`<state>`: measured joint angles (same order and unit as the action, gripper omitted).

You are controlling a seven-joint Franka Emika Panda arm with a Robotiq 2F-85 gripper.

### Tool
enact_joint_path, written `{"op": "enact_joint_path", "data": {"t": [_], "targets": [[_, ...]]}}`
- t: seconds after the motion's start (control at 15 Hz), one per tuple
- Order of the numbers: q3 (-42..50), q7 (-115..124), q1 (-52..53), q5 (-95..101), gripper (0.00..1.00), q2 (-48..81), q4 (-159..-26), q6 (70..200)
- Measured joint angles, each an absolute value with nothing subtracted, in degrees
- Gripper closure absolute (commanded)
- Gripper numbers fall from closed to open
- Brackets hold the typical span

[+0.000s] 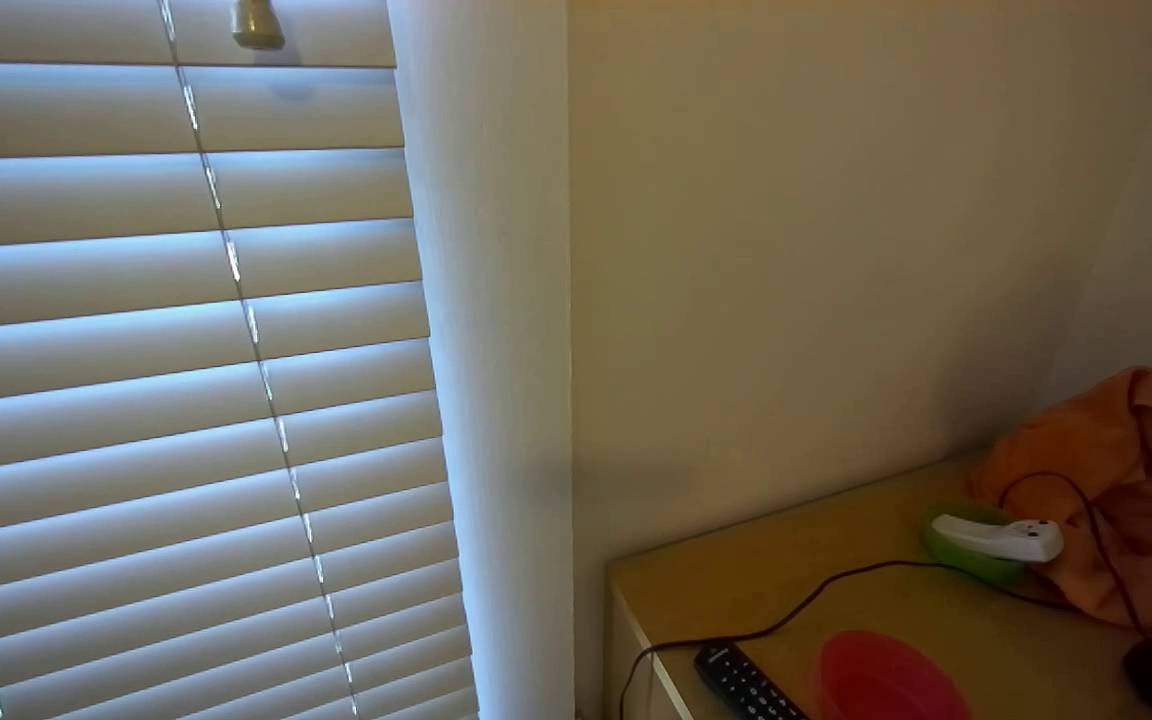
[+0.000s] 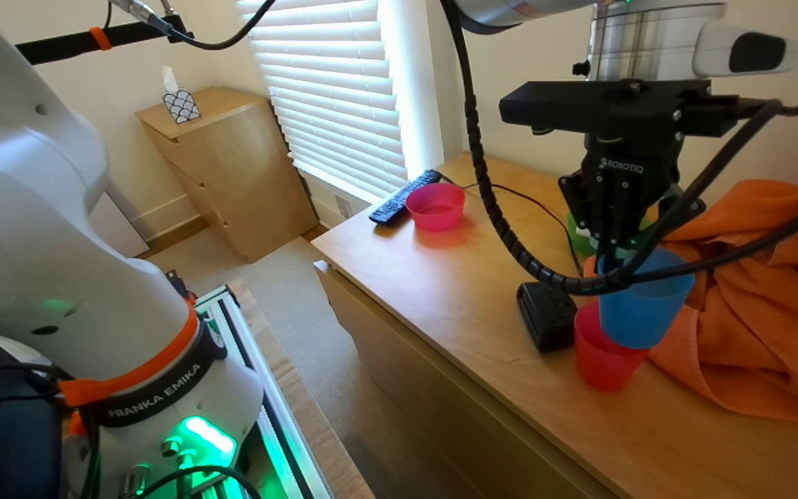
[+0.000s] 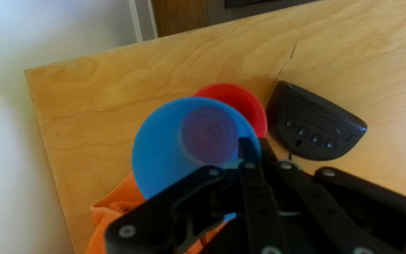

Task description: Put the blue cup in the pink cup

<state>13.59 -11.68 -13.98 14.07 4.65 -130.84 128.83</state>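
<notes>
The blue cup (image 2: pixel 648 305) hangs from my gripper (image 2: pixel 610 263) in an exterior view. In the wrist view my gripper (image 3: pixel 258 150) is shut on the rim of the blue cup (image 3: pixel 164 148), one finger inside and one outside. The pink cup (image 2: pixel 605 357) stands upright on the wooden top. The blue cup's lower end overlaps the pink cup's mouth in that exterior view. In the wrist view the pink cup (image 3: pixel 236 95) is partly hidden behind the blue cup, whose base looks purple. I cannot tell whether the base is inside the pink cup.
A black device (image 2: pixel 546 315) with buttons stands close beside the pink cup. An orange cloth (image 2: pixel 773 305) lies on the other side. A pink bowl (image 2: pixel 436 206), a remote (image 2: pixel 406 197) and a green bowl (image 1: pixel 976 565) holding a white object (image 1: pixel 1001 538) are farther off. A thin cable crosses the top.
</notes>
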Motion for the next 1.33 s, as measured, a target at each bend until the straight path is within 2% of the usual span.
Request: {"op": "enact_joint_path", "data": {"t": [0.87, 0.93, 1.0, 1.07, 1.33], "targets": [[13.5, -18.5, -14.0, 14.8, 0.99, 1.6, -132.0, 125.4], [13.4, -18.8, -14.0, 14.8, 0.70, 1.6, -132.1, 125.3], [13.4, -19.2, -14.0, 14.8, 0.69, 1.6, -132.1, 125.2], [13.3, -19.4, -14.0, 14.8, 0.64, 1.6, -132.1, 124.9], [13.3, -19.9, -13.9, 14.7, 0.33, 1.5, -132.1, 123.8]]}}
